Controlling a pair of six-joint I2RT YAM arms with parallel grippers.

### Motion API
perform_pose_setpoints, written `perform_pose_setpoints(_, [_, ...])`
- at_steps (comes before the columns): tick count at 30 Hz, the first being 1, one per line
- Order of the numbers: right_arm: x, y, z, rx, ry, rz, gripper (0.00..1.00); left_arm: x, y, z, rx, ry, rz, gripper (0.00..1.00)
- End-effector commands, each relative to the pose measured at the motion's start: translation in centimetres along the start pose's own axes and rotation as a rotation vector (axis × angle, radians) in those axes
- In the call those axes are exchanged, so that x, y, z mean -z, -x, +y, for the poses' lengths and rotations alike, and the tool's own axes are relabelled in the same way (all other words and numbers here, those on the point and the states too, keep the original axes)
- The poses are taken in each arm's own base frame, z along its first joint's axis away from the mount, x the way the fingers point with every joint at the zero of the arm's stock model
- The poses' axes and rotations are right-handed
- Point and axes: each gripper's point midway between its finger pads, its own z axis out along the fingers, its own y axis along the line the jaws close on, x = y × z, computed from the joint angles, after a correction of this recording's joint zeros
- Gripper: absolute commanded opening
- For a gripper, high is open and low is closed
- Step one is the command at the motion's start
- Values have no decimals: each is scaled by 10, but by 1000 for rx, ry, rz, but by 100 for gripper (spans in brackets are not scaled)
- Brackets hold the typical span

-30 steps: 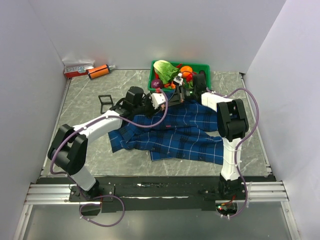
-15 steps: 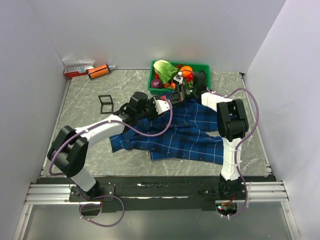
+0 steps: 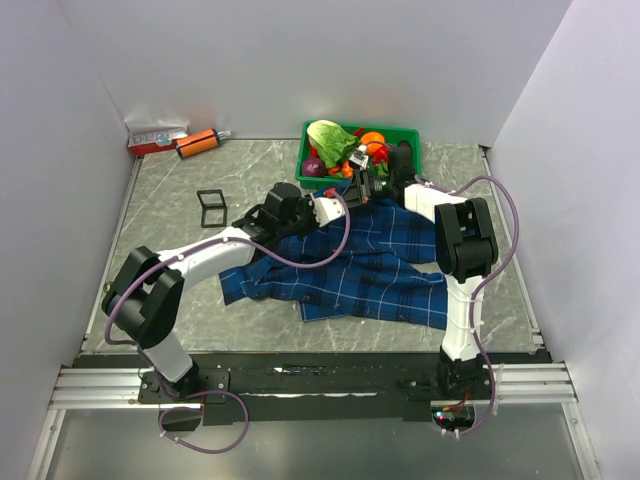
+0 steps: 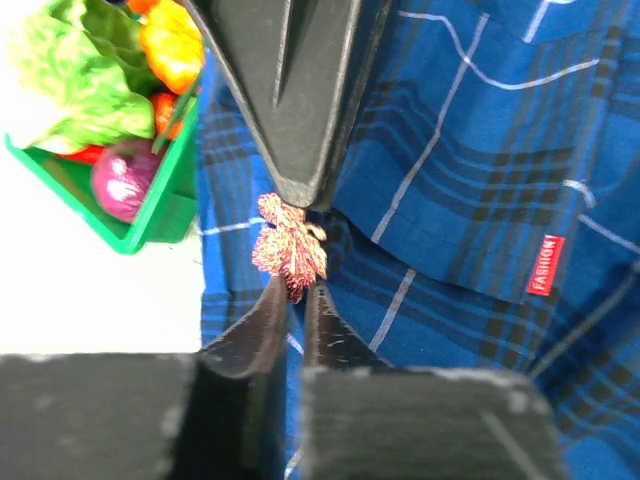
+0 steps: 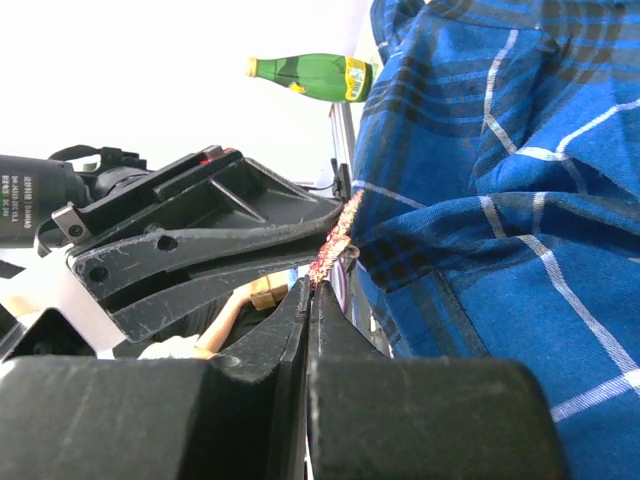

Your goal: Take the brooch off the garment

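The shirt point(image 3: 370, 265) lies spread and rumpled on the table point(image 3: 170, 215). We judge it soft and limp, so it will lift and drag along unless it is held down close to the pin.

The right gripper point(image 5: 312, 285) has its fingers pressed together, with the tip at the cloth edge beside the brooch. We cannot tell what it pinches, if anything. The left gripper point(image 4: 295, 287) is nearly closed and nips the brooch's lower edge.

The brooch point(image 4: 288, 245) sits on the shirt's far edge, near the green basket point(image 4: 150, 225). It looks tiny, light, lacy and probably fragile, so we would grip its body, not the rim.

The shirt's red tag point(image 4: 545, 265) carries white letters that seem to read "Fashion". A green bottle point(image 5: 310, 75) has a yellow label too small to read.
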Motion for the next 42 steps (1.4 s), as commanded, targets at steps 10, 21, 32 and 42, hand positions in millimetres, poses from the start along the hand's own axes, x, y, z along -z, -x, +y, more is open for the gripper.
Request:
perform_pose_setpoints(10, [28,18,33,245,-124,-55,31,13,27,10,267,-87,-92,1])
perform_pose_setpoints(21, [20,7,38,1181,-500,82,36,33,27,-3,514,-426,-104,1])
perform_pose_setpoints(32, [-11,15,34,1115,-496,76,43,39,15,19,591,-241,-109,1])
perform_pose_setpoints(42, [-10,1,22,1012,-564,51,51,41,1,22,688,-151,-80,1])
